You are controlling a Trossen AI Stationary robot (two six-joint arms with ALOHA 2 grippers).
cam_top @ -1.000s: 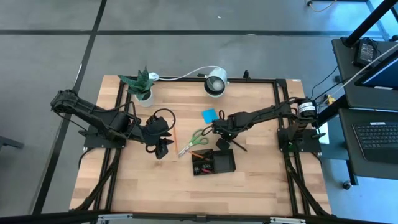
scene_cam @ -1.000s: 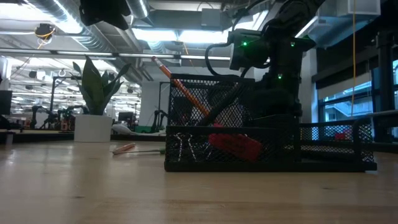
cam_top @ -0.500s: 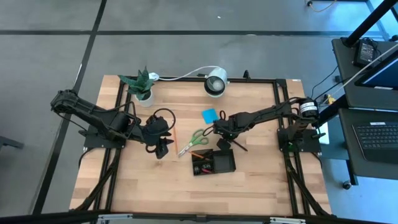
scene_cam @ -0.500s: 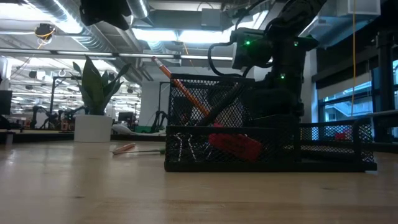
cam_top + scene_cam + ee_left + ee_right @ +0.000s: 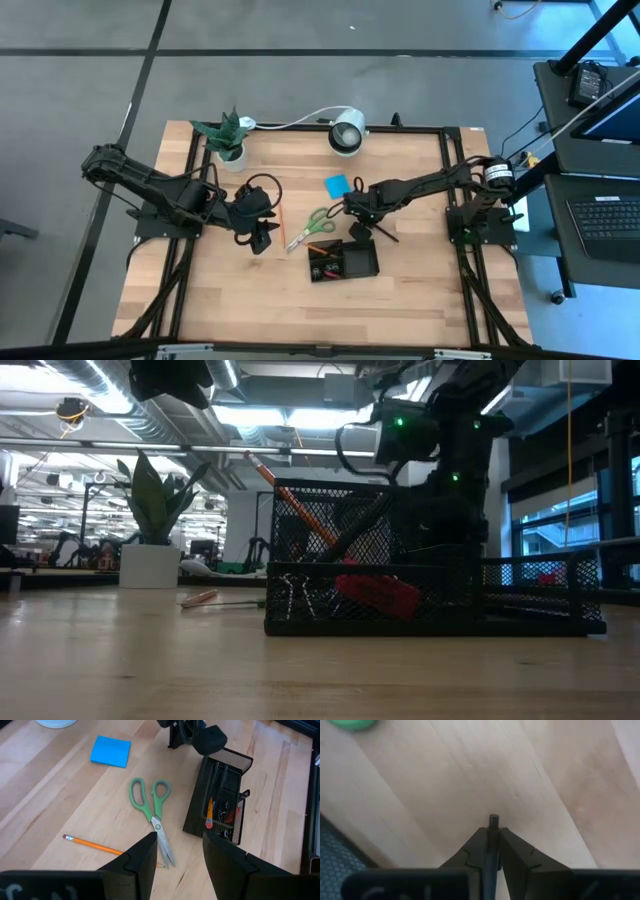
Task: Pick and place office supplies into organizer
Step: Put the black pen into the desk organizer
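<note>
- High view shows the organizer (image 5: 343, 262) on the wooden table (image 5: 200, 300), already part filled; everything below is placed against it.
- Left wrist view looks into the tray: an orange pencil (image 5: 209, 813), dark pens and small clips (image 5: 229, 813) lie in its compartments, so some supplies are in, by my reading.
- Left outside are the green-handled scissors (image 5: 316, 226), just beside the organizer on its far-left side, a second pencil (image 5: 90, 843) beyond them, and the blue sticky-note pad (image 5: 337, 185) farther toward the lamp (image 5: 347, 134).
- Right gripper (image 5: 493, 836) hangs close over the organizer's far edge, fingers pinched narrow on a black pen (image 5: 492, 827) whose tip sticks out between them; that pen looks to be the next thing to go in.
- Left gripper (image 5: 177, 852) waits off the organizer's left side, past the scissors, jaws part open and holding nothing.
- Roughly half done, I judge.
</note>
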